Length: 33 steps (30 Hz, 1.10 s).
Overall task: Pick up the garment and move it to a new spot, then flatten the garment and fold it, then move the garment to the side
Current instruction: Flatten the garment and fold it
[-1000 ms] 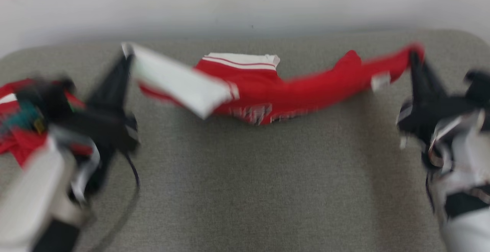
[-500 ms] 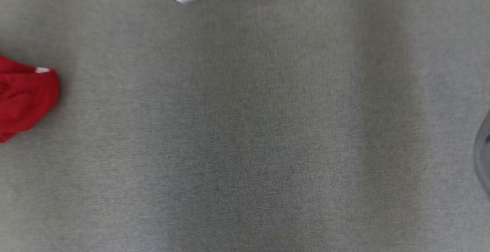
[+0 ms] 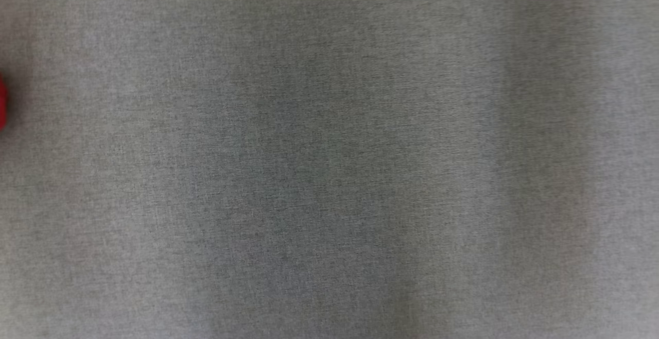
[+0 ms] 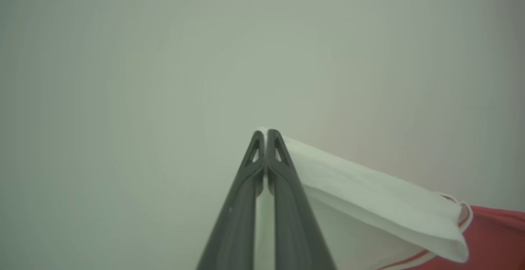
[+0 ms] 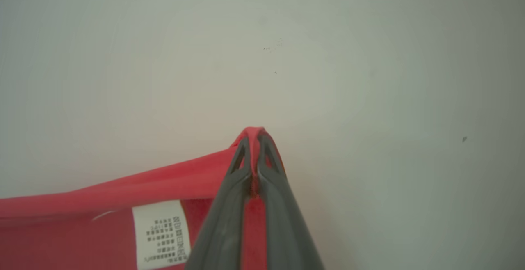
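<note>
Garment (image 5: 123, 188), red with a white sleeve (image 4: 369, 196), held up at two ends against a pale wall (image 4: 123, 77). Left gripper (image 4: 265, 134): fingers pressed together on the white sleeve's edge. Right gripper (image 5: 253, 134): fingers pinched on a red edge, cloth showing between them; care label (image 5: 161, 233) just beside. Head view: grey fabric tabletop (image 3: 329, 153), sliver of red cloth (image 3: 2, 99) at its left edge.
</note>
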### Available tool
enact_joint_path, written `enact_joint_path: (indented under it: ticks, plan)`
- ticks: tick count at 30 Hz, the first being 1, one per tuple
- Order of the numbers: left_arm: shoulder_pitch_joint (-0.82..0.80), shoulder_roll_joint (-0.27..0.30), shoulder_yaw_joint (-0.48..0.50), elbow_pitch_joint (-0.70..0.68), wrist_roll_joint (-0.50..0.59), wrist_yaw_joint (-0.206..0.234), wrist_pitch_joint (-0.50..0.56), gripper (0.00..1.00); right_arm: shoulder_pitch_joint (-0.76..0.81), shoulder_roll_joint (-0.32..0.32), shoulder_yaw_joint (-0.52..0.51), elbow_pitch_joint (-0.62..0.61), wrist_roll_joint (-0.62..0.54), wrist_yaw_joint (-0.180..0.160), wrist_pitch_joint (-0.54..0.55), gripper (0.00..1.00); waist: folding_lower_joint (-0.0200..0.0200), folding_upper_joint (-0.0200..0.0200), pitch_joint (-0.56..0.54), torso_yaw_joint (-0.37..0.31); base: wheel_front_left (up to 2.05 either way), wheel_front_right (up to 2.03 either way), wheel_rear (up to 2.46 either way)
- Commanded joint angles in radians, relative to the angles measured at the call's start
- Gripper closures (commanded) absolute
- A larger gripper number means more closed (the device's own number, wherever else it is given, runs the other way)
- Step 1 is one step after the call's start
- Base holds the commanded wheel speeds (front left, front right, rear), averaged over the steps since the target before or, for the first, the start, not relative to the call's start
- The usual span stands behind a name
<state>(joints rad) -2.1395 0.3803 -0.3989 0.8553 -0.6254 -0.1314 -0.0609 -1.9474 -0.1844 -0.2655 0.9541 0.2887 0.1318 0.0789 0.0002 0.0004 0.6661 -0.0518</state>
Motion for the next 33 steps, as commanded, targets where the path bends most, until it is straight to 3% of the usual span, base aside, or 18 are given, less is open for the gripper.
enact_joint_path:
  ticks: [1,6,12,16,22,25,30,33]
  plan:
    - [-0.016,0.002,0.002,0.002,-0.008,0.003,-0.009,1.0,-0.01,-0.002,-0.004,0.001,-0.007,-0.002,-0.007,1.0,-0.0002,-0.0004,0.008,0.006,0.0,0.0,0.0]
    - [-0.024,-0.002,-0.06,0.026,-0.047,0.003,-0.018,1.0,-0.039,0.004,-0.017,0.06,-0.038,-0.002,-0.027,1.0,-0.0002,-0.0004,0.014,0.015,0.0,0.0,0.0]
    - [0.095,0.015,-0.12,-0.014,-0.135,0.003,-0.072,1.0,0.033,0.012,0.013,0.087,-0.039,-0.002,-0.062,1.0,-0.0002,-0.0004,-0.011,0.02,0.0,0.0,0.0]
    - [0.259,0.03,-0.146,-0.079,-0.203,0.003,-0.127,1.0,0.16,0.012,0.074,0.072,0.007,-0.002,-0.085,1.0,-0.0002,-0.0004,-0.071,0.025,0.0,0.0,0.0]
    - [0.562,0.064,-0.143,-0.238,-0.269,0.012,-0.177,1.0,0.472,-0.019,0.167,-0.069,0.198,-0.002,-0.088,1.0,-0.0002,-0.0004,-0.189,0.021,0.0,0.0,0.0]
    - [0.741,0.094,-0.148,-0.366,-0.275,0.051,-0.183,1.0,0.656,-0.041,0.21,-0.188,0.298,-0.002,-0.072,1.0,-0.0002,-0.0004,-0.241,0.01,0.0,0.0,0.0]
    - [1.065,0.139,-0.119,-0.641,-0.336,0.166,-0.191,1.0,0.961,-0.083,0.242,-0.396,0.414,-0.002,-0.044,1.0,-0.0002,-0.0004,-0.306,-0.005,0.0,0.0,0.0]
    - [1.253,0.173,-0.128,-0.791,-0.316,0.245,-0.196,1.0,1.117,-0.087,0.237,-0.497,0.454,-0.002,-0.026,1.0,-0.0002,-0.0004,-0.339,-0.01,0.0,0.0,0.0]
